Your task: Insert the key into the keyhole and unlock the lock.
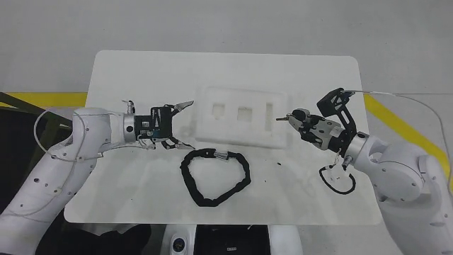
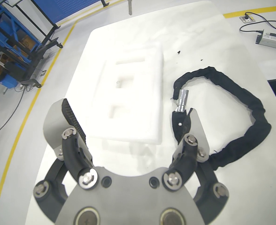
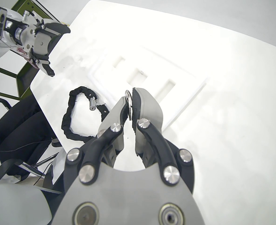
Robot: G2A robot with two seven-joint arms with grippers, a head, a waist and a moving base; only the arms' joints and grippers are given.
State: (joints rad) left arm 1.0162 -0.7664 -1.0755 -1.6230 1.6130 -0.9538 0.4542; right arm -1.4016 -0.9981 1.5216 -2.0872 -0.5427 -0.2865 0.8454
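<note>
- Table (image 1: 318,85): white top carrying all items; no defect noted.
- Foam tray (image 1: 241,133): taken as the landmark. It has three rectangular recesses (image 2: 125,80) in a row. The middle one shows a small mark, too small to identify. Key and lock both sit outside the tray.
- Chain lock (image 2: 259,108): a black-sleeved chain lying in a closed loop on the table, just beside the tray's long edge on the robot's side.
- Left gripper (image 1: 192,125): off the tray's left end, jaws spread wide and holding nothing. Its fingers are well above the chain, not touching it.
- Right gripper (image 3: 129,101): off the tray's right end and above the table, well apart from the lock. Its jaws are pinched narrow on the key's head.
- Lock cylinder (image 2: 182,100): a short silver barrel joining the chain ends, at the part of the loop nearest the tray. The keyhole cannot be made out.
- Key (image 2: 130,2): blade free of the fingers and pointing toward the tray.
- Assessment: the step in hand is reaching for the lock with the left gripper, with insertion not yet begun.
- Recommendation: the left gripper should clamp the sleeve beside the barrel first, so the loose chain cannot slide or roll. Align the blade with the barrel's axis before advancing. Feed it slowly and turn only once it is fully seated.
</note>
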